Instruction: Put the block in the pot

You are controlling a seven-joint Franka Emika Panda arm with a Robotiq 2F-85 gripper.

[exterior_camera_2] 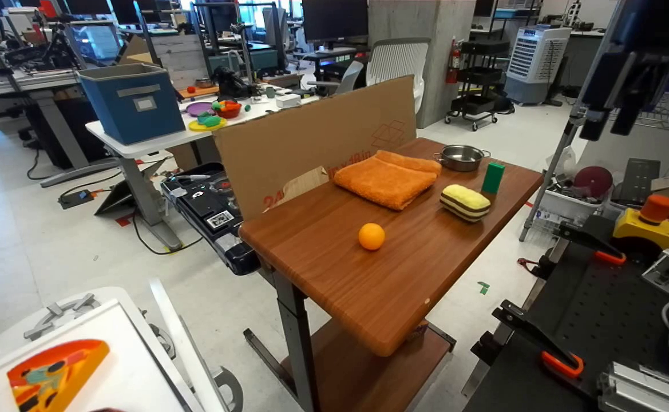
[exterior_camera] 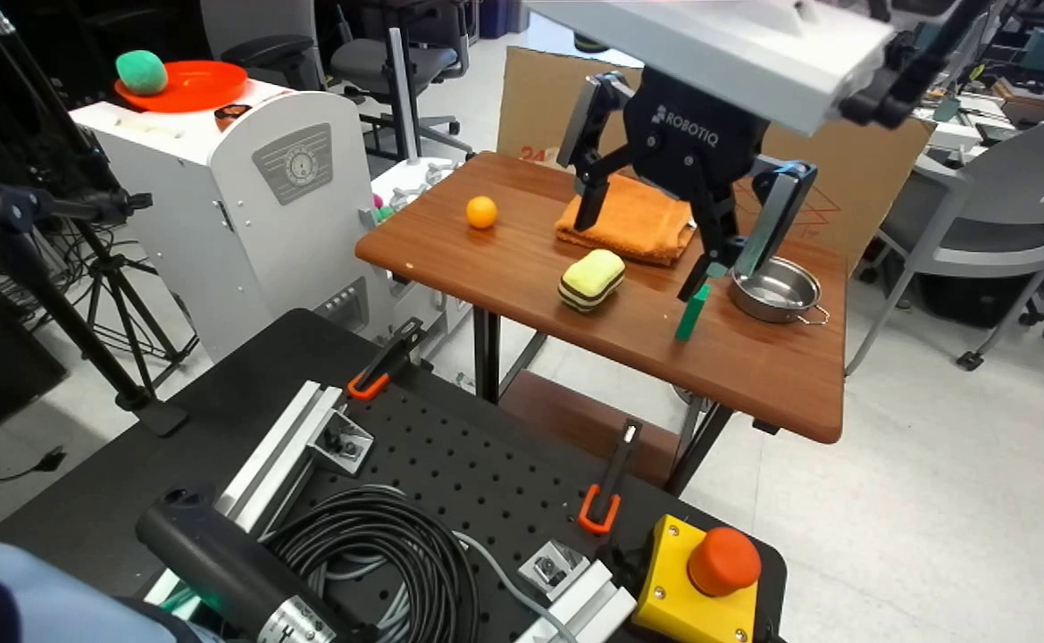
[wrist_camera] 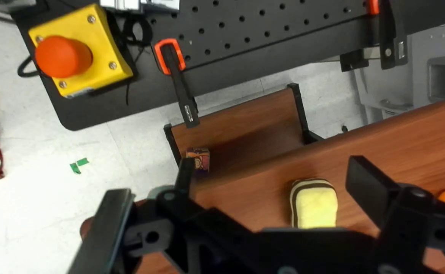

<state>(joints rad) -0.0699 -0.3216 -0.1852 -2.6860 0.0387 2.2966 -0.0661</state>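
Observation:
The slim green block (exterior_camera: 691, 314) stands upright on the brown table (exterior_camera: 530, 192), near its front edge. It also shows in an exterior view (exterior_camera_2: 493, 178), beside the yellow pad. The silver-grey pot (exterior_camera: 776, 290) stands close to the block, and its inside looks bare; it also shows in an exterior view (exterior_camera_2: 461, 158). My gripper (exterior_camera: 638, 254) is open and empty, held above the table. It also shows in an exterior view (exterior_camera_2: 607, 133), up at the right. In the wrist view my gripper (wrist_camera: 270, 175) has its fingers wide apart; block and pot do not show there.
A yellow pad (wrist_camera: 316, 207) with dark stripes lies on the table under the gripper. An orange ball (exterior_camera_2: 371, 236) and a folded orange towel (exterior_camera_2: 388, 178) lie farther along. A cardboard sheet (exterior_camera_2: 323, 151) lines the back edge. A black bench with clamps (exterior_camera: 606, 487) stands in front.

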